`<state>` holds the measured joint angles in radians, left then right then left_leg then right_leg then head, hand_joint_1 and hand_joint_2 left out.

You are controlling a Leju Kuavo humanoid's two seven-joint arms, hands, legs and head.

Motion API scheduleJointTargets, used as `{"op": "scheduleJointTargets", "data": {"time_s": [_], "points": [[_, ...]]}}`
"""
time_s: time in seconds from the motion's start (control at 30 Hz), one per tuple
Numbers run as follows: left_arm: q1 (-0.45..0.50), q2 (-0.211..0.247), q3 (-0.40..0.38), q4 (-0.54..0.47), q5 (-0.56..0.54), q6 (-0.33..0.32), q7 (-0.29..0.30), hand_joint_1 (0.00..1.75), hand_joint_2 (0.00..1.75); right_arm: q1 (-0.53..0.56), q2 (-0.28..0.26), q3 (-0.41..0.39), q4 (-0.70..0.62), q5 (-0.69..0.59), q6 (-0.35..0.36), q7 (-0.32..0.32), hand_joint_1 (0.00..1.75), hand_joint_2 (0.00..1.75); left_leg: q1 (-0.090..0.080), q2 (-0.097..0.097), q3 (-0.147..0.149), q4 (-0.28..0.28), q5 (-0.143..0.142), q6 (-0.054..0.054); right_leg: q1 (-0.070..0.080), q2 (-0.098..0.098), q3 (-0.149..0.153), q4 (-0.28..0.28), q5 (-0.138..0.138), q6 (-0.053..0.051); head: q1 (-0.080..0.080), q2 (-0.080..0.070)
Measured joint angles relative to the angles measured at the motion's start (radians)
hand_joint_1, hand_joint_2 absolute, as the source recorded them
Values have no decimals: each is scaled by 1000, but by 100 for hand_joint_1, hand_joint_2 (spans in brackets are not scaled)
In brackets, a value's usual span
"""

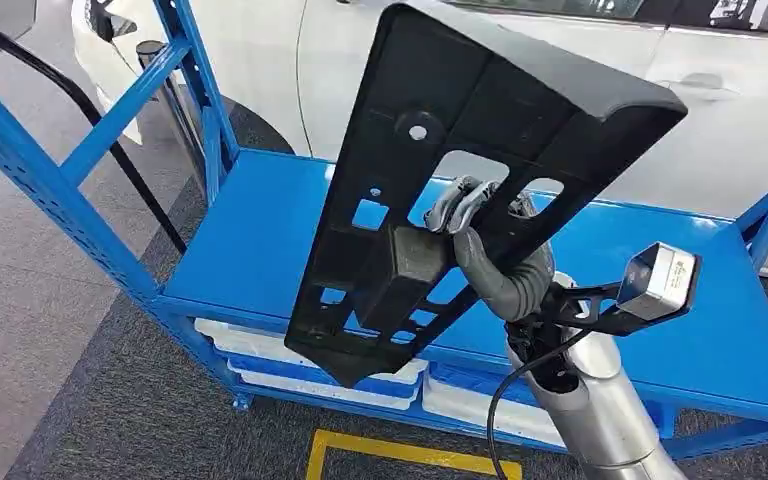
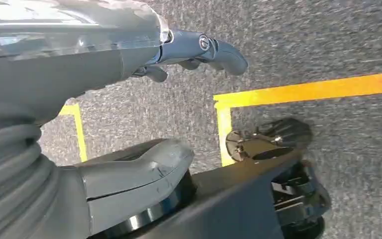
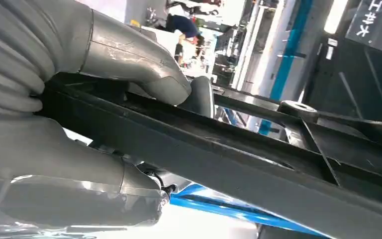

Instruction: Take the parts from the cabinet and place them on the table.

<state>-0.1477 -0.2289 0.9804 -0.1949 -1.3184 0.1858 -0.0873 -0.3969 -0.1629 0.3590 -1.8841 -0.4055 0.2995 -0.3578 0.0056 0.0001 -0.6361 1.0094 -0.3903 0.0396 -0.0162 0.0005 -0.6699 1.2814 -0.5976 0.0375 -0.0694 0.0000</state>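
The black plastic part [image 1: 440, 170], a long flat panel pierced with square and oblong cut-outs and bearing a boxy block on its lower half, hangs tilted in the air above the blue shelf [image 1: 250, 240], its wide end high toward the white car [image 1: 740, 130] and its narrow end low over the shelf's front edge; the right hand [image 1: 480, 235] grips it near the middle, pale fingers [image 1: 457, 200] hooked through one of the oblong openings; in the right wrist view the thumb [image 3: 144, 64] presses on one face of the part [image 3: 258, 159] and the rest of the hand [image 3: 69, 184] clamps the other; a small camera box [image 1: 660, 280] stands out from the silver forearm [image 1: 600, 410]; white trays [image 1: 310, 375] sit on the lower level of the shelf; the left hand [image 2: 194, 52] hangs over grey carpet with yellow tape lines [image 2: 298, 92], its fingers loosely curled, holding nothing.
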Motion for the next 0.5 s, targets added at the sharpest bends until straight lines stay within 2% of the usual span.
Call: {"op": "scheduleJointTargets", "data": {"time_s": [0.07, 0.1, 0.13, 0.17, 0.2, 0.23, 0.27, 0.3, 0.33, 0.4, 0.43, 0.47, 0.5], "points": [[1, -1, 0, 0, 2, 0, 3, 0, 175, -6, -8, 5, 3, -12, 6, 1, 175, 175, 2, 7, -18, 11, 8, -5, -1, -14, 116, -177, 71, -1, 0, 0], [1, -1, 0, 0, 5, 2, 3, 0, 175, -13, -9, 7, 4, -20, 9, 2, 175, 175, -1, 10, -22, 18, 11, -10, 0, -43, 166, -258, 69, -1, 0, 0], [2, -2, 1, 0, 8, 4, 2, 0, 175, -19, -9, 9, 7, -28, 11, 3, 175, 175, -4, 12, -26, 18, 16, -16, 10, -46, 165, -259, 74, -12, 0, 0], [4, -2, 2, 0, 10, 8, 0, 0, 175, -25, -9, 10, 9, -37, 16, 2, 175, 175, -4, 18, -24, 17, 20, -22, 14, -41, 155, -254, 86, -20, 0, 0], [4, -2, 3, 0, 11, 11, -2, 0, 175, -34, -14, 11, 13, -45, 19, 3, 175, 175, -3, 25, -26, 20, 25, -28, 13, -33, 151, -262, 84, -26, 0, 0], [4, -2, 4, 0, 12, 13, -4, 0, 175, -38, -14, 14, 16, -51, 23, 3, 175, 175, -2, 33, -26, 15, 33, -34, 15, -24, 144, -259, 91, -32, 0, 0], [7, -2, 5, 0, 12, 14, -6, 0, 175, -41, -15, 15, 20, -54, 22, 7, 175, 175, -6, 37, -29, 13, 40, -41, 9, -20, 136, -267, 104, -41, 0, 0], [6, -2, 7, 0, 11, 16, -6, 0, 175, -43, -16, 19, 23, -57, 19, 8, 175, 175, 0, 28, -41, 27, 10, -46, 6, -18, 126, -268, 118, -48, 0, 0], [7, -2, 7, 0, 9, 17, -6, 0, 175, -44, -16, 22, 23, -59, 13, 9, 175, 175, 0, 18, -57, 71, -52, -51, 6, -11, 112, -268, 129, -56, 0, 0], [11, -2, 7, 0, 4, 17, -6, 0, 175, -43, -18, 24, 24, -59, 0, 9, 175, 175, 2, 10, -91, 212, -164, -58, 7, -5, 84, -268, 150, -61, 0, 0], [9, -2, 7, 0, 3, 17, -6, 0, 175, -42, -19, 25, 24, -59, -7, 8, 175, 175, 2, 10, -103, 282, -197, -60, 9, -2, 68, -266, 161, -61, 0, 0], [8, -2, 7, 0, 1, 17, -4, 0, 175, -38, -22, 27, 24, -58, -16, 7, 175, 175, 2, 10, -99, 319, -197, -60, 10, 0, 54, -265, 172, -61, 0, 0], [9, -2, 7, 0, 0, 16, -3, 0, 175, -35, -24, 27, 23, -57, -21, 7, 175, 175, 2, 10, -74, 312, -172, -57, 12, 2, 40, -263, 181, -59, 0, 0]]}}
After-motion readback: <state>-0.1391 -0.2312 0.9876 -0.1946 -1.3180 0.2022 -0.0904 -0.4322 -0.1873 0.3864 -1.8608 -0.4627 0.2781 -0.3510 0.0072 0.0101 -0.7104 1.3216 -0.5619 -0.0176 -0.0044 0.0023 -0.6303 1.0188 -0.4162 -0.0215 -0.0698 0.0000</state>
